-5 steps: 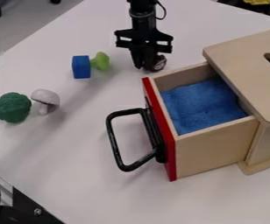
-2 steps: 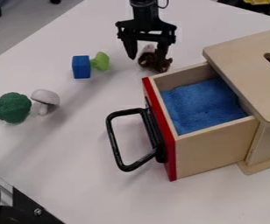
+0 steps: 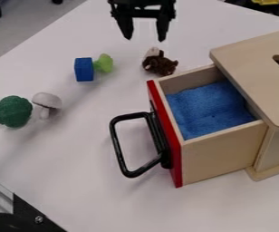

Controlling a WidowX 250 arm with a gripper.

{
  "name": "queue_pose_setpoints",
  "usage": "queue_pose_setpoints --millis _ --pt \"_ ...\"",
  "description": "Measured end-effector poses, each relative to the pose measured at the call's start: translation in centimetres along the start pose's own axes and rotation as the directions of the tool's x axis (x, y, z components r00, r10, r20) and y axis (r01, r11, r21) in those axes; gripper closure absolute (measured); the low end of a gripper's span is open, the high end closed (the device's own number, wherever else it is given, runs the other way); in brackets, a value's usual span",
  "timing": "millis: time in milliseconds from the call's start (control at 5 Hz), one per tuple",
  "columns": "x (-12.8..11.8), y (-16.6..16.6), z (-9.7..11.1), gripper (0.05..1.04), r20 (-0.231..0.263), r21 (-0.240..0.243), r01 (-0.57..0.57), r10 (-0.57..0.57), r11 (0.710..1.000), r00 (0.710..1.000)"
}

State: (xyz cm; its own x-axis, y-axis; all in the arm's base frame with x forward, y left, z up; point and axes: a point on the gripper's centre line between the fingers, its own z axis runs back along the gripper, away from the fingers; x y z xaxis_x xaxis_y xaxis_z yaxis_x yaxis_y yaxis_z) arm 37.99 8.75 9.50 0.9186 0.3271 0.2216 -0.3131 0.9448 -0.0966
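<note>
One spread claw (image 3: 145, 39) hangs near a brown toy (image 3: 160, 66).

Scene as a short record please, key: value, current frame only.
gripper: black two-finger gripper, open, nothing between its fingers
nearest_thing: small brown-and-white fuzzy toy, on the table below the gripper
container: pale wooden box with slotted lid
drawer: wooden drawer with red front, pulled partly out; black loop handle
drawer_contents: soft blue lining
other_things: blue block beside light-green piece; dark-green broccoli-shaped toy beside pale mushroom-shaped toy
</note>
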Motion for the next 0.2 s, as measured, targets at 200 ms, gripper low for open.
queue_pose_setpoints --millis 200 --pt "0.12 0.25 0.51 0.084 0.013 0.001 -0.006 0.006 1.0 1.0"
